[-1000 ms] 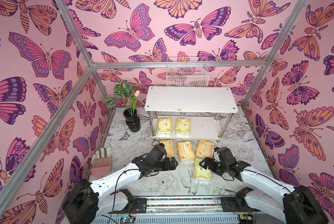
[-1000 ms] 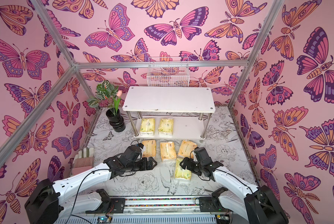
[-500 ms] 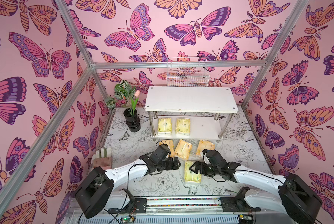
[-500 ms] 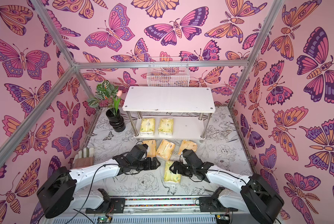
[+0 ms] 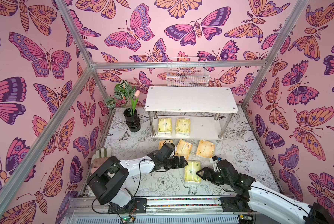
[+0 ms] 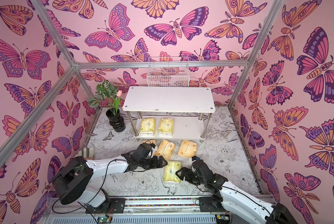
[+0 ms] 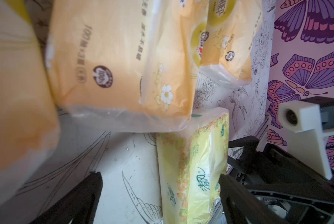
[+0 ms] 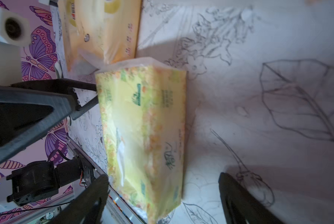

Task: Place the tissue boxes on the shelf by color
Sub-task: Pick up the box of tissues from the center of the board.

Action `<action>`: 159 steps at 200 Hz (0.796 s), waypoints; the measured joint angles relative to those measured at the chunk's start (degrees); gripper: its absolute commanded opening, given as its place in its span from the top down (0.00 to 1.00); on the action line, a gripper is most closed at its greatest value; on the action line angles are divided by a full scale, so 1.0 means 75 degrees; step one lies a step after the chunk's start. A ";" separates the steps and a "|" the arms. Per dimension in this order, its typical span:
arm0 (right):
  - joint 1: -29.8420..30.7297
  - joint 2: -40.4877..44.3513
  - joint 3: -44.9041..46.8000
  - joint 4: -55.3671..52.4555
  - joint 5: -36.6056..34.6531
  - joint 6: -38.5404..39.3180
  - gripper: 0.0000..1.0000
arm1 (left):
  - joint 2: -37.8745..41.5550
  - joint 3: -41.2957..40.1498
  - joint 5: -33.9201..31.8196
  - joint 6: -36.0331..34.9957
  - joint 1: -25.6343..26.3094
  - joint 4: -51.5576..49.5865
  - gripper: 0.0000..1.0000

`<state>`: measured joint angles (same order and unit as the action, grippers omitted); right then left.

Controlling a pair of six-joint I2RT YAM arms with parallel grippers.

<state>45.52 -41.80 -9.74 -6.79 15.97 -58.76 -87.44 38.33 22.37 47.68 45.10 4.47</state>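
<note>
Both claws are low on the table [image 5: 239, 155], flanking the loose green pack [image 5: 191, 171], which lies flat on the table in front of the shelf [image 5: 190, 99]. Left claw [image 5: 184, 163] sits at that pack's far-left corner, jaws apart. In its wrist view the pack's end is between the fingers, close to one of them, nothing clamped. Right claw [image 5: 199, 174] is at the pack's right edge, jaws wide apart. In its wrist view the pack is inside the gap, nearer one finger, and I can't tell if it touches. Two more green packs [image 5: 164, 126] lie side by side on the left half of the shelf's lower tier. Three orange packs [image 5: 205, 148] lie in a row on the table just in front of the shelf, the leftmost mostly hidden by the left arm [image 5: 135, 165], the middle one just beside the loose pack.
</note>
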 measured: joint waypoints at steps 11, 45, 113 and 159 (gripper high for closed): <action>0.0000 0.0026 0.0085 0.0122 0.0041 -0.0125 0.09 | -0.0093 0.0017 0.0090 0.0038 0.0050 0.0154 0.00; 0.0000 -0.0434 0.0224 0.0991 0.0350 -0.0396 0.11 | -0.0353 0.0017 0.0265 0.0251 0.0242 0.0565 0.01; 0.0000 -0.1801 0.0224 0.2503 0.1093 -0.0615 0.33 | -0.0708 0.0000 0.0393 0.0702 0.0525 0.1384 0.00; 0.0000 -0.0988 0.0254 0.2122 0.1055 -0.0764 0.56 | -0.0717 -0.0102 0.0425 0.0839 0.0592 0.1632 0.01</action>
<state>45.52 -49.21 -7.84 9.13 23.88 -64.49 -92.82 37.56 25.56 53.98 49.54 16.71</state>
